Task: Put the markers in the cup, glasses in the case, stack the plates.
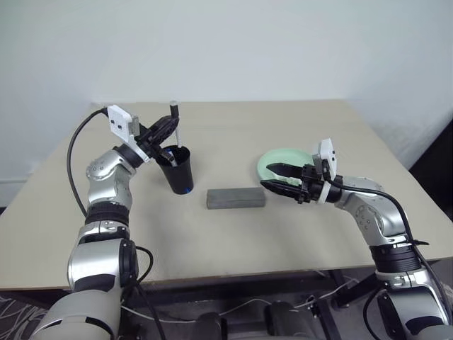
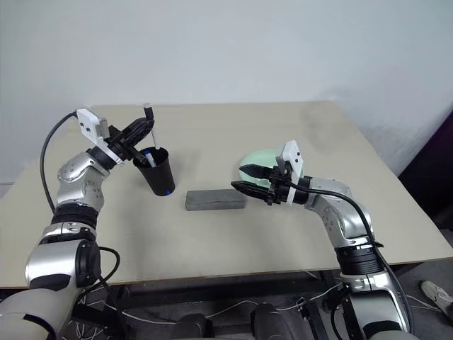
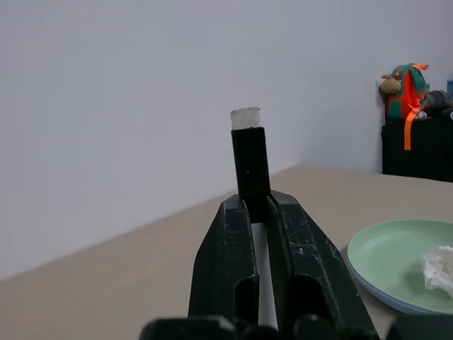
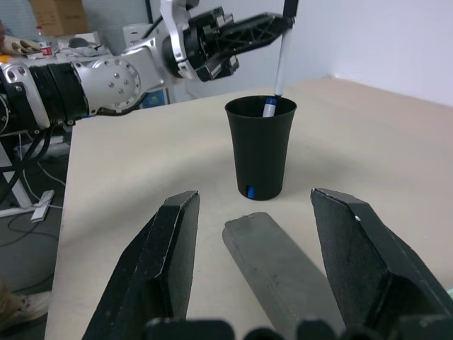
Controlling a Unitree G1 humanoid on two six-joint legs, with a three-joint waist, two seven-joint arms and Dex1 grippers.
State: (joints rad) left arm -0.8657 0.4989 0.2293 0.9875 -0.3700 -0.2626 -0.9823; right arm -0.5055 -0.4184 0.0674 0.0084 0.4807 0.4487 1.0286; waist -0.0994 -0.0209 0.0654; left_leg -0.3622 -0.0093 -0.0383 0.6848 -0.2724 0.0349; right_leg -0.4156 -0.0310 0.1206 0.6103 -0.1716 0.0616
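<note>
Here, on the beige table (image 1: 297,120): black cup (image 1: 176,168) standing upright toward the left, grey case (image 1: 236,197) lying shut just right of it and slightly nearer, long side across the table. Above the cup, left gripper (image 1: 170,126) with fingers pressed together on the black-capped marker (image 1: 176,126), pinched near its cap end. Marker held nearly upright, black cap on top, white lower end dipping at the cup's rim; whether the tip touches the inside, impossible to tell. In the left wrist view, both black fingers (image 3: 301,262) clamped close on the marker's white barrel, cap sticking out past the tips. Already in the cup: the blue-capped marker (image 4: 269,108), 1 end showing just over the rim in the right wrist view.

Further right, right gripper (image 1: 277,178) hovering level above the table, pointing toward the case, its 2 fingers spread apart with nothing between them. From the right wrist view, case lying between and beyond the spread fingers (image 4: 170,262), cup standing past the far end of the case. Behind the right gripper, pale mint green plate (image 1: 279,159), partly hidden by the fingers. In the left wrist view, green plate resting on a light blue plate (image 3: 375,292), only a thin blue edge showing below its rim, and a crumpled white tissue (image 3: 440,266) lying on the green one.
</note>
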